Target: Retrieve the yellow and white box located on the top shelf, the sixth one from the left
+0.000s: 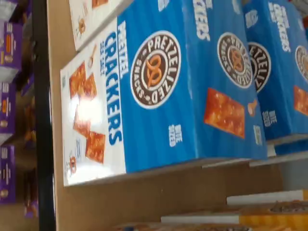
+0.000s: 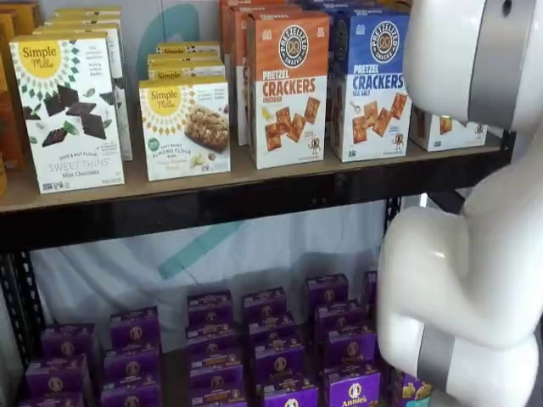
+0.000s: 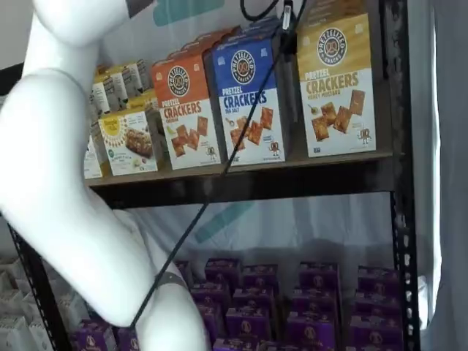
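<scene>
Yellow and white box upright on the top shelf, gripper unseen, jaws likely spread wide

The wrist view is hanging close over the blue box, its picture turned sideways. Both shelf views are facing the top shelf from the front, one from an angle, sharing that blue box.

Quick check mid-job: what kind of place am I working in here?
Likely a mock grocery shelf: rows of cracker boxes on a wooden shelf with black metal uprights, purple boxes stocked below, plain cloth behind.
</scene>
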